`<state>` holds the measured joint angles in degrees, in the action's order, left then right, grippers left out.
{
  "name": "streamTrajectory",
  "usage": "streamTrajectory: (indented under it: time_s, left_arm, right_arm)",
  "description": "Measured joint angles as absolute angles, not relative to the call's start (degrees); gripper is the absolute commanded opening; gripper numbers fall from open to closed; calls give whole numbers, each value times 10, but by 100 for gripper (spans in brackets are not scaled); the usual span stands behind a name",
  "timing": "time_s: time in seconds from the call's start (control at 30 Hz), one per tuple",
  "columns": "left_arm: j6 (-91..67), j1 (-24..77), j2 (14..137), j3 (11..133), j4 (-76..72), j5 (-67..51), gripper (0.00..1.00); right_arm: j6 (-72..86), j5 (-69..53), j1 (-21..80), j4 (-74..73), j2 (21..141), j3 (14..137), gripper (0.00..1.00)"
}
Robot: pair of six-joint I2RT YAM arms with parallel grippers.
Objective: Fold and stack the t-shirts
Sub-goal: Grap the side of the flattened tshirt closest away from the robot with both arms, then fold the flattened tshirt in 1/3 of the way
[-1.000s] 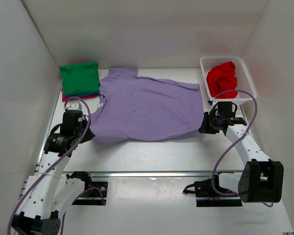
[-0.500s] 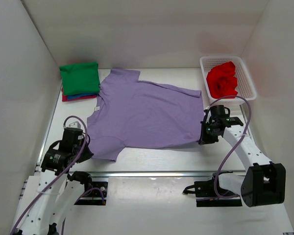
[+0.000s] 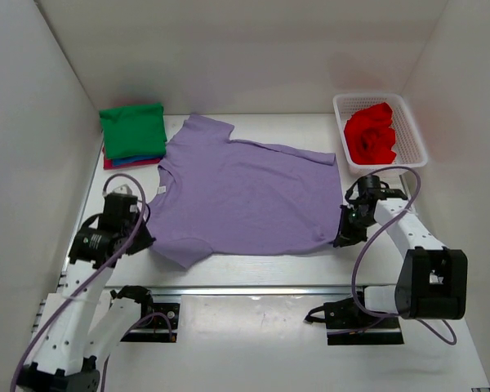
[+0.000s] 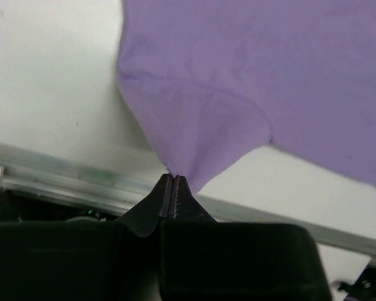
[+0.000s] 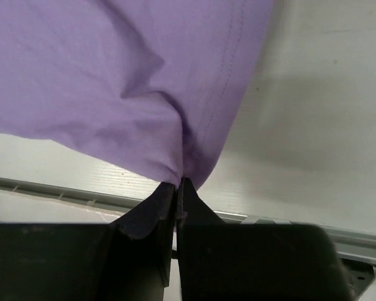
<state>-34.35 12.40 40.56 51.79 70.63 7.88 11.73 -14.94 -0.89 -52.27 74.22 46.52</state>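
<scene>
The lavender-purple t-shirt (image 3: 245, 196) lies spread across the middle of the table, neck toward the left. My left gripper (image 3: 145, 242) is shut on its near-left sleeve (image 4: 200, 132), the cloth pinched at the fingertips. My right gripper (image 3: 340, 237) is shut on the shirt's near-right hem corner (image 5: 175, 138). A red t-shirt (image 3: 370, 133) lies crumpled in the white basket (image 3: 412, 155) at the back right. A folded green t-shirt (image 3: 133, 130) tops a stack at the back left, with blue (image 3: 140, 160) and magenta (image 3: 113, 163) edges showing under it.
White walls enclose the table on the left, back and right. A metal rail (image 3: 261, 289) runs along the near edge in front of the arm bases.
Both grippers have pulled the purple shirt toward the near edge, then the left eased back a little. The shirt lies flatter and more spread now.
</scene>
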Motion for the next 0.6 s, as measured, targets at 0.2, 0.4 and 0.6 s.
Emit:
streamTrajectory:
  time_s: [0.2,0.4,0.6]
  left_arm:
    - [-334,97,525,609,619,87,0]
    - [-309,72,641,677,542,97,0]
    - [-288,64,708,685,489,100,0]
  right_arm:
    - [93,-145,17,-525,778,503,0]
    - [28,-128,25,-518,834,574,0]
    - [-3,-126,18,-504,885,589,1]
